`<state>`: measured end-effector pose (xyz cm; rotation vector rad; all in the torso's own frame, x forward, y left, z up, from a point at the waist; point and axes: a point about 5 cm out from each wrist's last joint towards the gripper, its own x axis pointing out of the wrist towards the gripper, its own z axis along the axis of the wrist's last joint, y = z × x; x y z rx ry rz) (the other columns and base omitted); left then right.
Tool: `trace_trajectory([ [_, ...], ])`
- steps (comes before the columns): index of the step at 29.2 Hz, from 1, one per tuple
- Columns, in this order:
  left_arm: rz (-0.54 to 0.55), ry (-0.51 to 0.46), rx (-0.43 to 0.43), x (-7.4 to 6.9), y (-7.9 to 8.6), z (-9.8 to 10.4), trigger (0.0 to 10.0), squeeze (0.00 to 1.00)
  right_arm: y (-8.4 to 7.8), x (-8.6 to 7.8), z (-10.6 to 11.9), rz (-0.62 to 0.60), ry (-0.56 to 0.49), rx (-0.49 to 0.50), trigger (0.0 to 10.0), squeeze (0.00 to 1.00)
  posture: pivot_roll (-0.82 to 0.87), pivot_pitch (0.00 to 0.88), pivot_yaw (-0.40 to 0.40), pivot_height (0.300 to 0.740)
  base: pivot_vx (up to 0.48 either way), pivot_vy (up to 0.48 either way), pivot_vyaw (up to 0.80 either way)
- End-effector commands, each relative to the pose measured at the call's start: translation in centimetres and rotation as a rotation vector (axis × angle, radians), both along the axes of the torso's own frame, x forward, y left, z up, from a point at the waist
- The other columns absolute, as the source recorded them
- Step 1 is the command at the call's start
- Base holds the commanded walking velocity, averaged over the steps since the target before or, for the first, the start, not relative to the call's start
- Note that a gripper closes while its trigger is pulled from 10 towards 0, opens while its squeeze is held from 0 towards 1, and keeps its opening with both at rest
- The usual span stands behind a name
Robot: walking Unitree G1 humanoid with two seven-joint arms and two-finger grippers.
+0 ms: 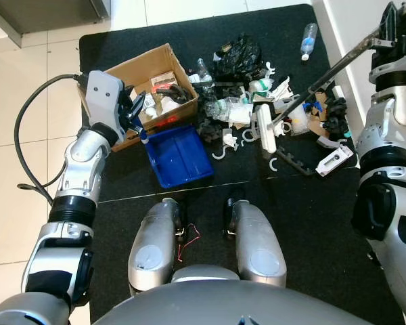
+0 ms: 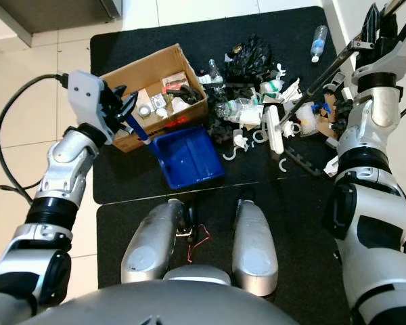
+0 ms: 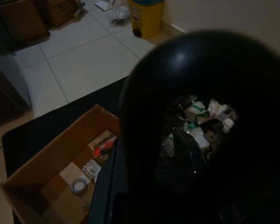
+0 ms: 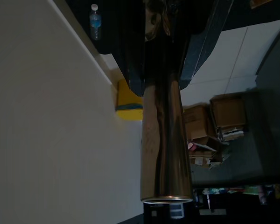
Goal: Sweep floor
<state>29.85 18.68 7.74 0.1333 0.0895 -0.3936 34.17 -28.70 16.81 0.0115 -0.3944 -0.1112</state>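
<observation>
Black floor mats [image 1: 304, 203] lie before us on pale tiles. Our right gripper [image 1: 390, 27] clamps a long dark metal broom pole [image 1: 325, 78] slanting down-left to its white head [image 1: 265, 128] amid scattered rubbish [image 1: 257, 101]. Our left gripper [image 1: 132, 112] holds the blue plastic dustpan [image 1: 179, 156] by its handle, mouth facing the pile, beside a brown cardboard box [image 1: 132, 71]. Bare mat stays nearest our feet.

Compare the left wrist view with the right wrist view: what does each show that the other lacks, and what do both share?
Left wrist view alone: the open cardboard box on the black mat, and the pile of litter seen past a dark rounded shape. Right wrist view alone: the shiny broom handle running out along the right gripper, and the water bottle by the wall. Both share the yellow bin and the pale floor tiles.
</observation>
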Motion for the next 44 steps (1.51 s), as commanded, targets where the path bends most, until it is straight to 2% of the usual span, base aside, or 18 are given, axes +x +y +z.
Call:
trace_trajectory([
  [1,0.001,-0.022,-0.002,0.0,0.4,0.5,10.0,0.00,-0.3,-0.1,0.2,-0.011,-0.015,-0.002,10.0,0.00,0.05,0.144,0.049,0.740,0.000,0.000,0.00],
  [10,-0.015,-0.006,0.057,-0.3,1.4,0.2,10.0,0.00,-0.2,-0.1,0.1,-0.014,-0.009,-0.014,10.0,0.00,0.06,0.150,0.052,0.740,0.000,0.000,0.00],
  [15,0.001,0.004,0.047,0.4,1.8,-0.2,10.0,0.00,0.3,0.2,0.1,-0.001,0.002,-0.021,10.0,0.00,0.07,0.170,0.050,0.740,0.000,0.000,0.00],
  [17,-0.014,0.034,0.070,1.2,1.1,-0.9,10.0,0.00,0.6,0.6,0.4,-0.008,0.007,-0.030,10.0,0.00,0.06,0.191,0.055,0.740,0.000,0.000,0.00],
  [22,-0.010,0.055,0.071,1.9,0.5,-1.2,10.0,0.00,1.4,1.2,1.0,0.008,-0.004,-0.038,10.0,0.00,0.06,0.219,0.062,0.740,0.000,0.000,0.00],
  [25,-0.018,0.022,0.049,2.7,-0.2,-0.4,10.0,0.00,1.8,1.6,1.3,0.013,0.000,-0.042,10.0,0.00,0.06,0.249,0.066,0.740,0.000,0.000,0.00],
  [28,-0.024,0.012,0.041,2.9,-0.3,-0.2,10.0,0.00,1.9,1.7,1.4,0.013,-0.001,-0.043,10.0,0.00,0.06,0.252,0.066,0.740,0.000,0.000,0.00],
  [30,-0.030,-0.004,-0.003,3.5,-0.7,0.4,10.0,0.00,2.0,1.8,1.3,0.006,0.012,-0.046,10.0,0.00,0.07,0.275,0.070,0.740,0.000,0.000,0.00],
  [37,-0.067,-0.067,-0.079,4.4,-2.0,2.1,10.0,0.00,1.6,1.8,1.1,-0.036,0.021,-0.016,10.0,0.00,0.09,0.293,0.077,0.740,0.000,0.000,0.00],
  [41,-0.109,-0.091,-0.099,4.7,-3.5,2.7,10.0,0.00,1.4,1.4,-1.4,-0.100,0.149,-0.019,10.0,0.00,0.11,0.290,0.084,0.740,0.000,0.000,0.00],
  [44,-0.138,-0.102,-0.063,4.6,-4.1,2.5,10.0,0.00,1.6,1.2,-2.6,-0.117,0.206,-0.039,10.0,0.00,0.11,0.290,0.086,0.740,0.000,0.000,0.00],
])
